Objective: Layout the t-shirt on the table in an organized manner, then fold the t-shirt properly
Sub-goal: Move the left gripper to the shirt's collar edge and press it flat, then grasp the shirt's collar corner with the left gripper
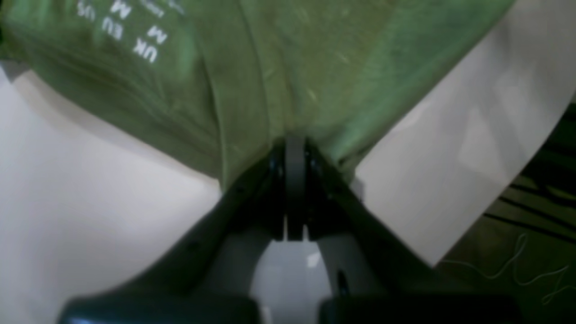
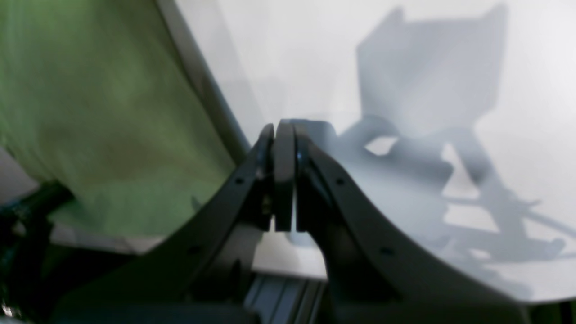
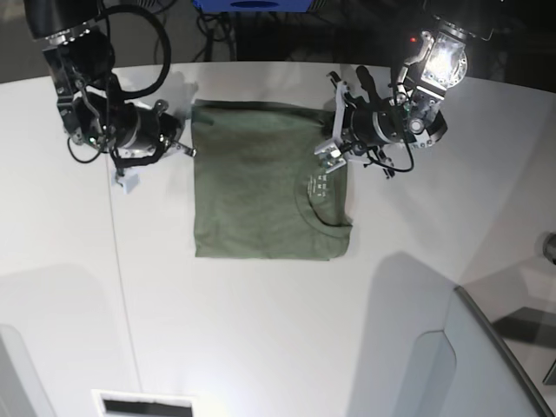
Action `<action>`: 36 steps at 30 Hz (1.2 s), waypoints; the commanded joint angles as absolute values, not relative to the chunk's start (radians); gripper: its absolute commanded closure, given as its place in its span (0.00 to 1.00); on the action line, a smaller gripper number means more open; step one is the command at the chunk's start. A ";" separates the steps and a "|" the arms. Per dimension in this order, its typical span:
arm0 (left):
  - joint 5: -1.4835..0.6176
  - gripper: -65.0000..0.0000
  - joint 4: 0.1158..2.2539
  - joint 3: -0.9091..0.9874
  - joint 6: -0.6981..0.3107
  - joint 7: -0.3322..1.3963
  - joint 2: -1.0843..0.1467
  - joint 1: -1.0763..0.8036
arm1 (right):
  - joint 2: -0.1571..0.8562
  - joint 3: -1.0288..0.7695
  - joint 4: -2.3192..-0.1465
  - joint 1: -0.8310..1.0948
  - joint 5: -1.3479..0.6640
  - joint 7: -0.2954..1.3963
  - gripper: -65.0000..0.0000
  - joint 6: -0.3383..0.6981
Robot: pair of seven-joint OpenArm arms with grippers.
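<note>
The olive-green t-shirt (image 3: 269, 187) lies flat as a folded rectangle on the white table (image 3: 261, 339), with its collar and white size label (image 3: 318, 184) facing up near its right side. My left gripper (image 3: 334, 149) is at the shirt's right edge. In the left wrist view the left gripper (image 1: 294, 140) is shut on a pinch of the t-shirt (image 1: 279, 67), and creases run toward its tips. My right gripper (image 3: 186, 150) hovers just off the shirt's left edge. In the right wrist view the right gripper (image 2: 283, 128) is shut and empty, with the t-shirt (image 2: 103, 112) to its left.
A thin dark seam (image 3: 117, 261) runs down the table on the left. A grey shadow lies at the lower right and another (image 3: 13, 373) at the lower left. A white slotted block (image 3: 143, 404) sits at the near edge. A small red light shines by the left arm.
</note>
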State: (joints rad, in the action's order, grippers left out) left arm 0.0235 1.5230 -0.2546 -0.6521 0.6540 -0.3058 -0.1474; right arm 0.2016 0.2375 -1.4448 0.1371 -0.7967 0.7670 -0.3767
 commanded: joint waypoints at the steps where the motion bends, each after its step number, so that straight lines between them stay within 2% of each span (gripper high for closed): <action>1: 0.018 1.00 1.541 -0.249 -0.651 0.645 -0.328 -0.139 | 0.208 0.236 -1.457 0.130 -0.805 0.765 1.00 -0.371; 5: 0.018 1.00 1.570 -0.236 -0.651 0.645 -0.334 -0.139 | 0.213 0.232 -1.506 0.136 -0.805 0.765 1.00 -0.378; 12: 0.015 1.00 1.684 -0.061 -0.653 0.645 -0.329 -0.165 | 0.217 0.245 -1.698 0.176 -0.802 0.777 1.00 -0.371; 14: 0.013 1.00 1.681 0.016 -0.654 0.645 -0.329 -0.162 | 0.211 0.269 -1.687 0.162 -0.802 0.800 1.00 -0.358; 19: 0.013 1.00 1.557 0.223 -0.657 0.636 -0.329 -0.157 | 0.197 0.344 -1.587 0.148 -0.805 0.769 1.00 -0.239; 25: 0.022 1.00 1.419 0.387 -0.657 0.456 -0.337 -0.203 | 0.182 0.337 -1.468 0.148 -0.802 0.740 1.00 -0.211; 32: 0.013 1.00 1.337 0.418 -0.659 0.423 -0.358 -0.234 | 0.185 0.311 -1.461 0.156 -0.802 0.743 1.00 -0.211; 36: -0.053 1.00 1.402 0.421 -0.698 0.456 -0.318 -0.232 | 0.186 0.309 -1.587 0.197 -0.802 0.742 1.00 -0.211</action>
